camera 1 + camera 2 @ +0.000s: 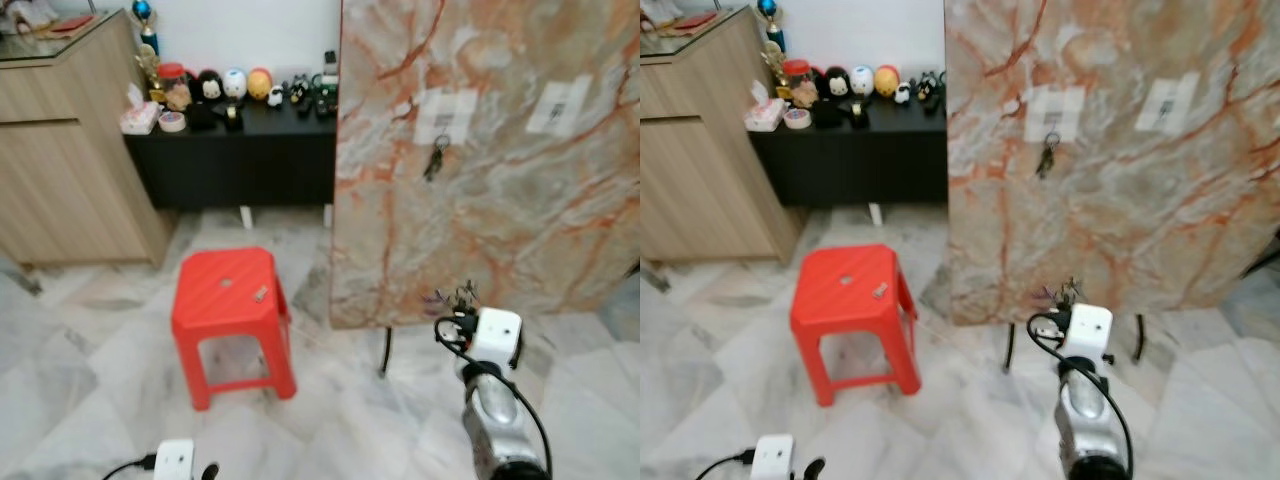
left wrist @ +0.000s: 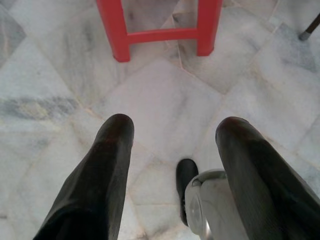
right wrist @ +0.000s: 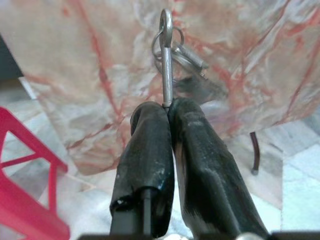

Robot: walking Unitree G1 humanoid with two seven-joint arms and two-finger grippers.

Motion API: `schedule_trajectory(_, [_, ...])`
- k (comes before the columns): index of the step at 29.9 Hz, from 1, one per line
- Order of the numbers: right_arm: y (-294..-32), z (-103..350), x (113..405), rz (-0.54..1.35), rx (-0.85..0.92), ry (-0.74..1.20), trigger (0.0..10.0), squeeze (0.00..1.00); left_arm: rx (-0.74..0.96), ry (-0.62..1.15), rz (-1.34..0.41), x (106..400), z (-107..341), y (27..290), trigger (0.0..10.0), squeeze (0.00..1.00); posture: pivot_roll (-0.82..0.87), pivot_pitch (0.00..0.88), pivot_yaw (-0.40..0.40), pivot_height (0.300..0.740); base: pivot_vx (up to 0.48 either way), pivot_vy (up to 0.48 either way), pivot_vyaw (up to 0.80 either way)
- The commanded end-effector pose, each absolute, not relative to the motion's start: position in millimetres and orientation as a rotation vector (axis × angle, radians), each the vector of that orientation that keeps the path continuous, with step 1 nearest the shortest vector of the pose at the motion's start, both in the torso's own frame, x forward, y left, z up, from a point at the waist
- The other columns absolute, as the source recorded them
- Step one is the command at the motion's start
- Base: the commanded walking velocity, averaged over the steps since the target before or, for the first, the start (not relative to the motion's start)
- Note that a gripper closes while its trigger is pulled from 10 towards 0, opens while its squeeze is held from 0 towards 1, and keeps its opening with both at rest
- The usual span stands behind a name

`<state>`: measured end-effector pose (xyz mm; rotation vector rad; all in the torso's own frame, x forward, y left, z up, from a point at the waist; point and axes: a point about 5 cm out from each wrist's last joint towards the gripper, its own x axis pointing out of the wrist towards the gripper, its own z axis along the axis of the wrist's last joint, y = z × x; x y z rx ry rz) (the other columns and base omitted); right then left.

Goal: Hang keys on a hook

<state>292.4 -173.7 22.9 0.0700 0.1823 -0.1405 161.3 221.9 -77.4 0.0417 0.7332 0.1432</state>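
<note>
Right wrist view: right gripper (image 3: 167, 112) clamps silver metal key bunch (image 3: 172, 55) by one key, ring upward for hooking, below far marble panel's hook (image 1: 441, 128). Left gripper (image 2: 172, 132) idle, fingers apart.

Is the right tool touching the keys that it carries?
Touching. In the right wrist view, the right tool has both fingers pressed together on a key's blade, and the keys stick out beyond the fingertips.
</note>
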Motion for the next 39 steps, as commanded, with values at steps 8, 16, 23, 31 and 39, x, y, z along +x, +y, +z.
schedule_trajectory(8, [-177.3,27.4,296.2,-0.147,0.065,0.162,10.0,0.0,0.054,0.745,0.124,162.2,-78.1,219.7,10.0,0.0,0.05,0.019,-0.007,0.74,0.0,-0.286,0.0])
schedule_trajectory(16, [-176.8,28.8,298.0,-0.146,0.064,0.158,10.0,0.0,0.058,0.747,0.113,163.4,-78.2,217.4,10.0,0.0,0.04,0.004,-0.006,0.74,0.0,-0.285,0.0])
schedule_trajectory(23, [-176.8,28.8,298.3,-0.146,0.064,0.157,10.0,0.0,0.064,0.758,0.123,161.9,-79.2,217.3,10.0,0.0,0.04,0.0,-0.007,0.74,0.0,-0.076,0.0])
schedule_trajectory(31, [-177.0,31.0,300.2,-0.146,0.063,0.15,10.0,0.0,0.058,0.762,0.131,160.7,-79.9,217.5,10.0,0.0,0.04,0.0,-0.009,0.74,0.0,0.0,0.0])
schedule_trajectory(39, [-179.5,36.3,304.4,-0.158,0.065,0.133,10.0,0.0,0.053,0.765,0.132,160.3,-80.0,218.0,10.0,0.0,0.04,0.004,-0.01,0.74,0.062,0.0,0.0])
